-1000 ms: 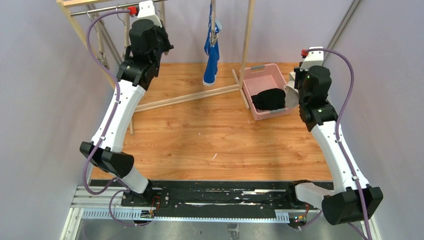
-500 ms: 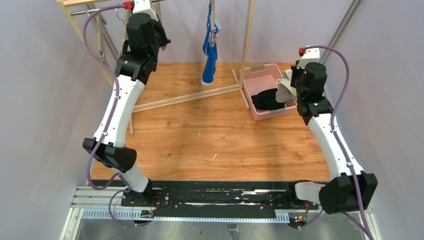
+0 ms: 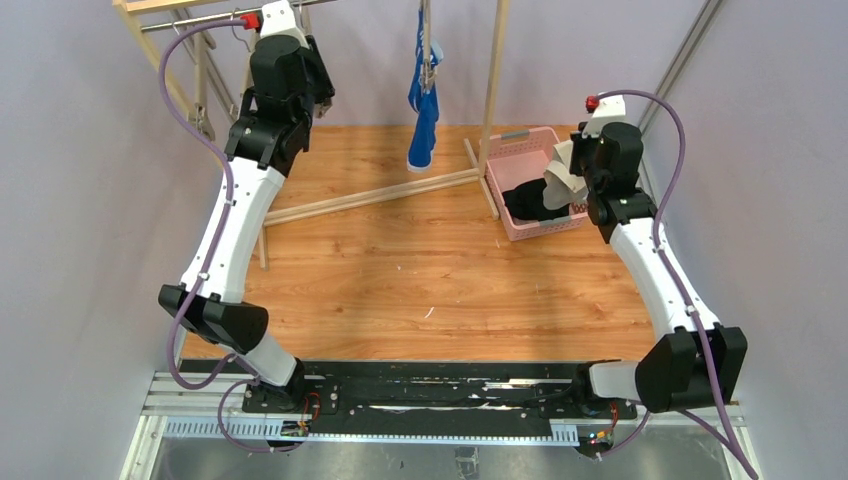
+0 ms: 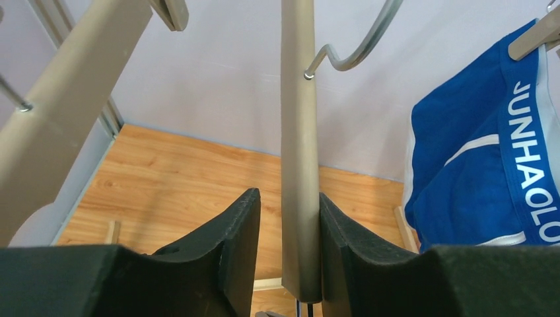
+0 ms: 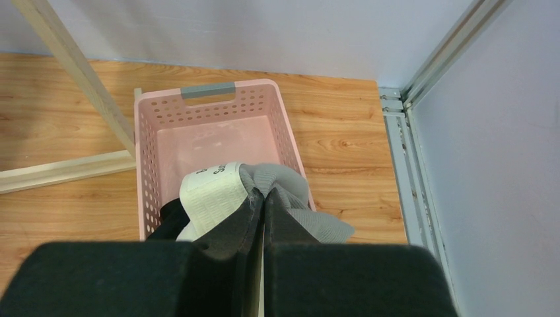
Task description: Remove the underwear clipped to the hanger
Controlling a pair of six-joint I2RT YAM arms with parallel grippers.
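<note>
In the top view, both sets of fingers were hidden under the wrist housings, so grip was read from the wrist cameras. Left gripper: jaws apart, straddling a wooden bar with a metal hook fixed into it, probably a hanger. The right finger sat against the bar, a sliver of gap showed at the left one, and nothing was clamped. The bar's top was cut off by the frame.

Right gripper: fingers pinched fully together on the grey underwear. Its pale waistband was folded over to the left of the fingers, print too small to read. The grey piece hung over the near right part of the pink basket.

Black underwear lay in the basket's near part. From the right wrist only a dark corner of it showed beside the fingers.

Blue underwear hung by its waistband from a wooden clip. It was bright blue with white trim and white lettering, the last letters cut off at the frame edge. It hung off to the right of the left gripper, not touching it.

The basket's far half showed bare pink floor. A rack post stood just left of the basket. A metal rail and the wall were close on its right.
</note>
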